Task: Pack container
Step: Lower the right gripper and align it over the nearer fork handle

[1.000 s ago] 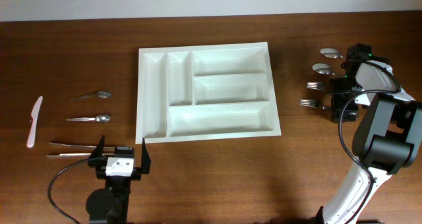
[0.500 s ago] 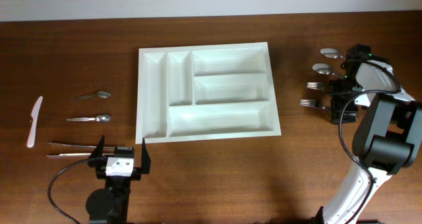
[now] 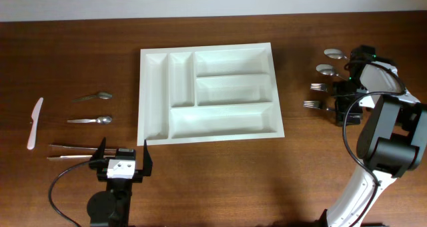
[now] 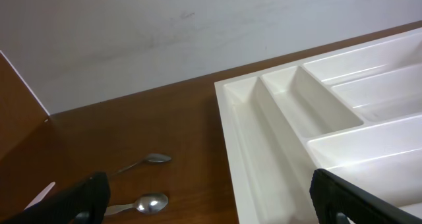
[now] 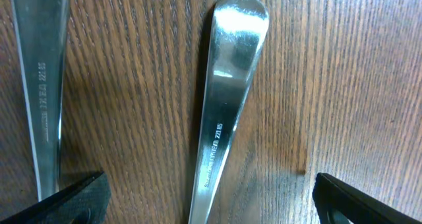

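Observation:
The container (image 3: 279, 113), a large white tray with five empty compartments, lies in the middle of the table; its left end (image 4: 316, 118) fills the right of the left wrist view. My left gripper (image 3: 123, 147) stands open near the front edge, just off the tray's front left corner, holding nothing (image 4: 208, 211). My right gripper (image 3: 345, 97) is open at the far right, pointing straight down. A shiny metal cutlery handle (image 5: 224, 112) lies on the wood between its black fingers (image 5: 79, 194), and a second handle (image 5: 39, 85) lies to the left.
Left of the tray lie two small spoons (image 3: 93, 96) (image 3: 90, 120), a white plastic knife (image 3: 34, 123) and two thin metal pieces (image 3: 73, 151). At the right lie two spoons (image 3: 335, 53) (image 3: 325, 69) and two forks (image 3: 318, 87) (image 3: 312, 105), partly under the right arm.

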